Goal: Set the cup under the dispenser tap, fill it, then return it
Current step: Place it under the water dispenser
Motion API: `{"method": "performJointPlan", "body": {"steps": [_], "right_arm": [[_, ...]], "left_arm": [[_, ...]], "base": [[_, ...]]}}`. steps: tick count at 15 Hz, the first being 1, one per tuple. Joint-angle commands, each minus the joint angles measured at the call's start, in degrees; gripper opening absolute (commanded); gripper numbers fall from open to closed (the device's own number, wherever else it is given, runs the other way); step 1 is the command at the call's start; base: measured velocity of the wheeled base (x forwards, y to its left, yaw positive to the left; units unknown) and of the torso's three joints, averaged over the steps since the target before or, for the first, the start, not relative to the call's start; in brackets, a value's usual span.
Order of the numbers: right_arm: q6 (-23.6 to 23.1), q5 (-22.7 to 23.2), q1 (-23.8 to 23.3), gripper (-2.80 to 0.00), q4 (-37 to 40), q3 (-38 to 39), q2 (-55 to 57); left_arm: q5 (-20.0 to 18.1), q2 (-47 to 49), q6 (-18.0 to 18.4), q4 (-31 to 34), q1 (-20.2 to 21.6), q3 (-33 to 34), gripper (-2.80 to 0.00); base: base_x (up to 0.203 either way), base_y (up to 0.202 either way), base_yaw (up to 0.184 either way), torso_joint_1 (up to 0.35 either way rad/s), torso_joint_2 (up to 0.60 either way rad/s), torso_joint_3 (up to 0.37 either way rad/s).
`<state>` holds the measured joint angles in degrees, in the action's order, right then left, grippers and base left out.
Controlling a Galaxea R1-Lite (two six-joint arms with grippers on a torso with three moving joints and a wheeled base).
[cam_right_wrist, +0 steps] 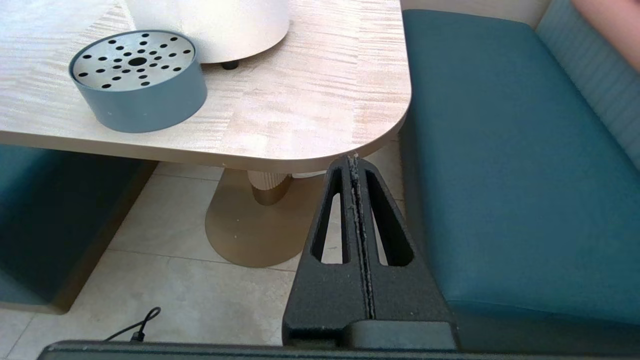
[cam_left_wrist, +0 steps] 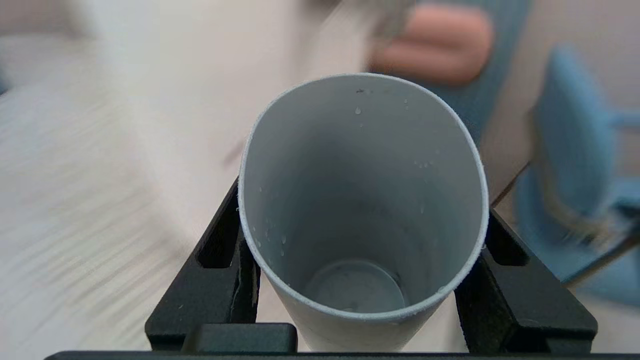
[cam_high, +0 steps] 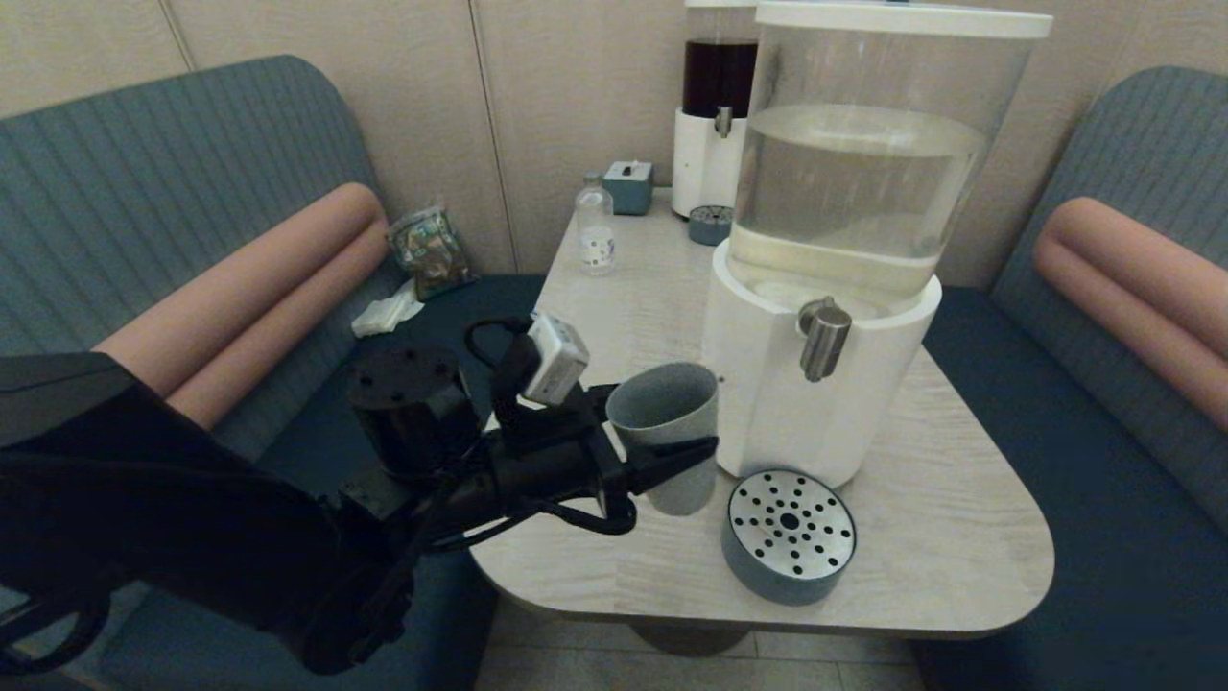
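Note:
The grey-blue cup [cam_high: 667, 422] stands upright just left of the big dispenser's white base [cam_high: 767, 384], with my left gripper [cam_high: 686, 451] shut around its body. In the left wrist view the cup [cam_left_wrist: 362, 200] fills the space between both black fingers [cam_left_wrist: 220, 280]; only a few droplets cling to its inner wall. The steel dispenser tap [cam_high: 823, 336] sticks out from the base, to the right of the cup and above its rim. My right gripper [cam_right_wrist: 356, 165] hangs shut below the table's near right corner, out of the head view.
A round grey-blue drip tray [cam_high: 789, 533] with a perforated steel top lies in front of the base, under the tap. At the back stand a small clear bottle [cam_high: 595, 226], a dark-red dispenser [cam_high: 715, 106] and a second drip tray [cam_high: 710, 225]. Blue benches flank the table [cam_high: 959, 509].

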<state>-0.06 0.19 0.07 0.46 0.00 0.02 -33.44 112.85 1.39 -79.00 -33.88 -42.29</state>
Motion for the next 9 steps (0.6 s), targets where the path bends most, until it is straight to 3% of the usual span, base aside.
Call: {"method": "performJointPlan", "body": {"steps": [1, 9], "right_arm": [[0.0, 0.0, 0.0, -2.80, 0.0, 0.0, -0.1], [0.0, 0.0, 0.0, -2.80, 0.0, 0.0, -0.1]], "left_arm": [[1.3, 0.2, -0.9, -0.6, -3.5, -2.6, -2.80], [2.4, 12.2, -2.3, -1.4, -7.3, -12.8, -2.80]], "base": [[0.000, 0.000, 0.000, 0.000, 0.00, 0.000], [0.000, 0.000, 0.000, 0.000, 0.00, 0.000]]}}
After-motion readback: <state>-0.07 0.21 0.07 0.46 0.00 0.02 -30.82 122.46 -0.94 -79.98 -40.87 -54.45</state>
